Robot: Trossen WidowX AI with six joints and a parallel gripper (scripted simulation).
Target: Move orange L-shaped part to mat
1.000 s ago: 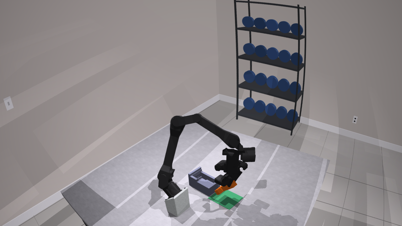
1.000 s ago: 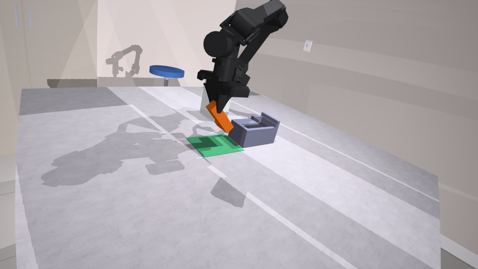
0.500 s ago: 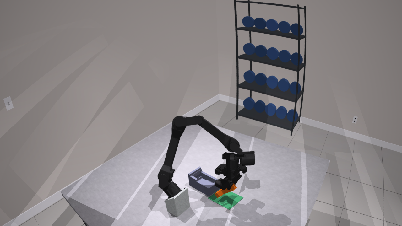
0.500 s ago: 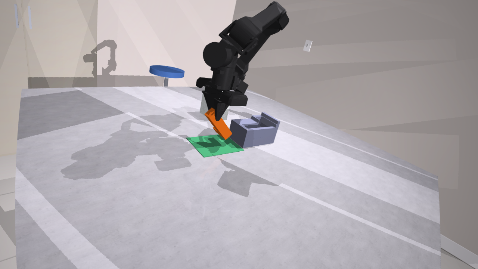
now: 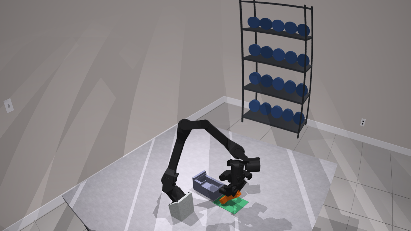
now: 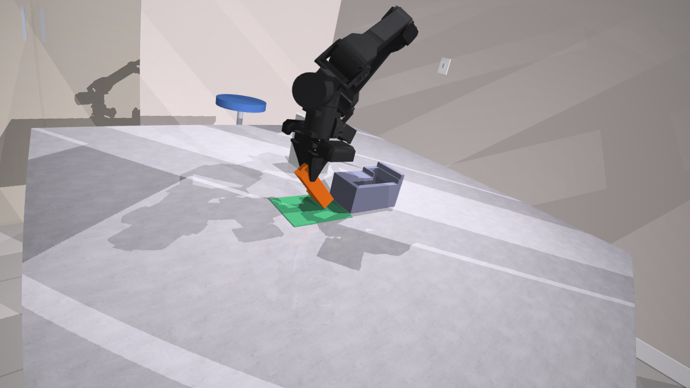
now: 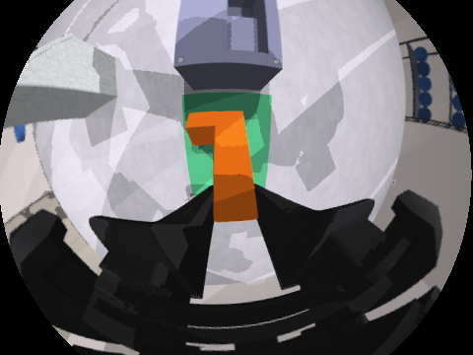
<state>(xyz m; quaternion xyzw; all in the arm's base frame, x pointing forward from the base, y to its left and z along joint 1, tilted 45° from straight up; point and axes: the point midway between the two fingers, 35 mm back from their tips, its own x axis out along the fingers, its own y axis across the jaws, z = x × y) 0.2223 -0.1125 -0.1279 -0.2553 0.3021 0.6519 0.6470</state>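
Observation:
The orange L-shaped part is tilted over the green mat, its L-shaped end low and toward the tray, its plain end raised. Whether the low end touches the mat I cannot tell. My gripper is shut on the raised end, one finger on each side. The grey tray stands beside the mat, and its pocket is empty. The arm hides part of the tray in the top view.
The pale arm base block stands near the tray. A shelf rack with several blue discs stands on the floor behind the table. A blue stool stands beyond the table's far edge.

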